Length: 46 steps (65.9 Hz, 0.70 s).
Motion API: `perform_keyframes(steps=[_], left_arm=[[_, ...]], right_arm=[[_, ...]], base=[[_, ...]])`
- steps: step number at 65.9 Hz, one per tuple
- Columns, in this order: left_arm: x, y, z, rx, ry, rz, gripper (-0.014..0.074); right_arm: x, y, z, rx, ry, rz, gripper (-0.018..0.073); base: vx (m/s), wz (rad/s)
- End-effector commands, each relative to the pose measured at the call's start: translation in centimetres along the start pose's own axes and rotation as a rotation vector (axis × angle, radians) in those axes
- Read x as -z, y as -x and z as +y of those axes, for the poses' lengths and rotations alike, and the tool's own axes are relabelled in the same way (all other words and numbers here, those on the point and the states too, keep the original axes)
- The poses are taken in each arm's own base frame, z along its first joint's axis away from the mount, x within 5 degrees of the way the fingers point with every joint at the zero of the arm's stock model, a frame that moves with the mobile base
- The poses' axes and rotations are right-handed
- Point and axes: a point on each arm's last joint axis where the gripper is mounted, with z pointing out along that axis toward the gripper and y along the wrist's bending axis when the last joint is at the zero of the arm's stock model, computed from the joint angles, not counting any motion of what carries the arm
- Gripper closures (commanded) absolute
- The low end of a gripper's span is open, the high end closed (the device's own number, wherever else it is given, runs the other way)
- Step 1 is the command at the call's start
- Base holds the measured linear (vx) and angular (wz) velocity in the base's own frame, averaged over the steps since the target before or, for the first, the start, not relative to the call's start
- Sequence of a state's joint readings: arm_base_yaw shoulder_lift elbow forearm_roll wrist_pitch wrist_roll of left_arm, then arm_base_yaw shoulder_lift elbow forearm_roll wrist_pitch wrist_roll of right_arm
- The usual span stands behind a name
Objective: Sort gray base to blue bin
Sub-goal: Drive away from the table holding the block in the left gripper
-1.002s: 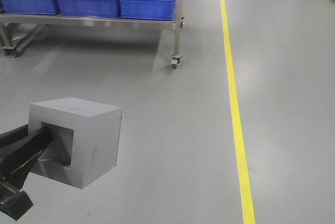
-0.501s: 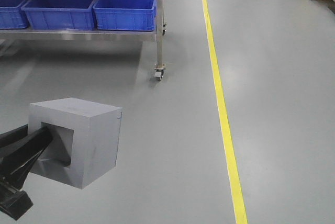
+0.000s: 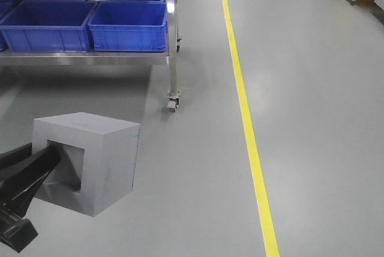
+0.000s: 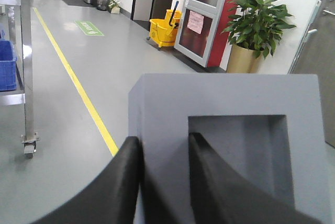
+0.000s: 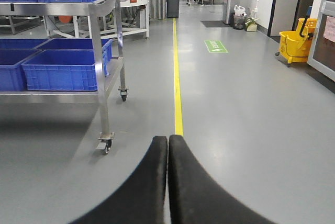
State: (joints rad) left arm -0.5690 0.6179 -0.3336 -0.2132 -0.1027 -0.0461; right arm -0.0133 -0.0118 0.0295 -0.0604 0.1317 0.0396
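gray base (image 3: pixel 90 161): held up off the floor at the lower left of the front view, recess face turned toward the left arm; well apart from the bins.
hold: left claw (image 4: pixel 162 148) is clamped on one wall of the block, one finger inside the square recess and one on the outer side.
handling: looks stiff and matte, so it should not slip easily. weight cannot be told. the grip sits off-centre on a single wall, so the block may swing or tip if moved sharply.
better grip point: that recess wall seems the only part thin enough to pinch, the full body looks too wide for the claw.
right claw (image 5: pixel 168 145): clenched, fingers pressed together with nothing between them.
blue bin (image 3: pixel 129 32): one of several on the low shelf of a wheeled steel rack (image 3: pixel 174 59), ahead and to the left.
path: open floor, with a yellow line (image 3: pixel 246 125) running off to the right.
stage: carrying, drop not yet made.
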Motion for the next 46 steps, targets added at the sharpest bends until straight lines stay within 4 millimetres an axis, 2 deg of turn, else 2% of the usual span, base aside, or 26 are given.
perform_keyframes(steps=[1,46], left_arm=[[0.20,2.17,-0.40,0.012,-0.018,-0.143,0.0602],[0.20,2.17,-0.40,0.012,-0.018,-0.143,0.0602]], right_arm=[[0.02,0.21,0.01,0.012,-0.002,-0.070,0.0568],[0.02,0.21,0.01,0.012,-0.002,-0.070,0.0568]], base=[[0.43,-0.06],[0.42,-0.03]])
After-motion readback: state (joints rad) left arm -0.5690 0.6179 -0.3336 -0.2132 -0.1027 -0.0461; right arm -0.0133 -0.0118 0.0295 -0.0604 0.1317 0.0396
